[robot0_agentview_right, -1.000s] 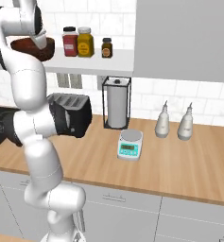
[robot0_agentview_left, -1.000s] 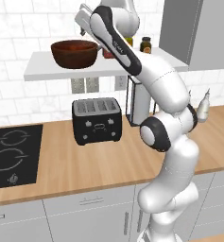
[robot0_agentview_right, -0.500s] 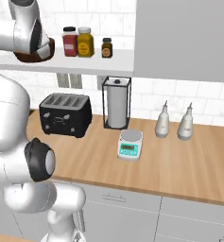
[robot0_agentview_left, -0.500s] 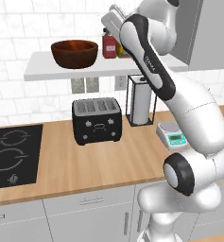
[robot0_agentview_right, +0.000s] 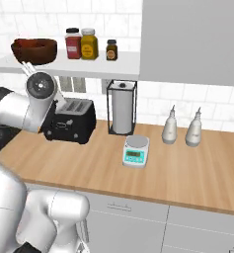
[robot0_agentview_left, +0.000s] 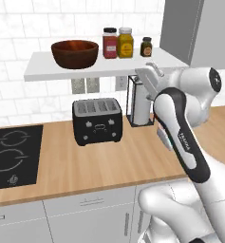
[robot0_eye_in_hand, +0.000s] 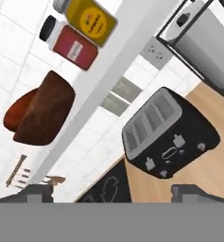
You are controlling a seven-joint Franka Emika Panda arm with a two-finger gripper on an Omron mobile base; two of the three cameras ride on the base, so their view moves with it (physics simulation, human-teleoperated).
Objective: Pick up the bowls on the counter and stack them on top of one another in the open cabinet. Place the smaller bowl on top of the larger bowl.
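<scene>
Left base view, upper left: wooden bowls (robot0_agentview_left: 75, 53) stacked on the white shelf (robot0_agentview_left: 99, 65), smaller one nested inside the larger. Upper centre, same shelf: red jar (robot0_agentview_left: 110, 43), yellow jar (robot0_agentview_left: 126, 42), small dark jar (robot0_agentview_left: 145, 46). Centre: black toaster (robot0_agentview_left: 97, 120) on the counter (robot0_agentview_left: 85, 163), cooktop (robot0_agentview_left: 13, 154) at left edge. Centre right: gripper (robot0_agentview_left: 149, 71), jaws wide apart, empty, clear of the bowls. Right base view, centre: kitchen scale (robot0_agentview_right: 136, 151), paper towel holder (robot0_agentview_right: 121, 106).

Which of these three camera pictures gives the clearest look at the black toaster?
The left base view: the toaster faces the camera fully, slots and front levers plain. In the right base view the robot's arm covers part of the toaster. The hand view shows the toaster whole but tilted.
</scene>
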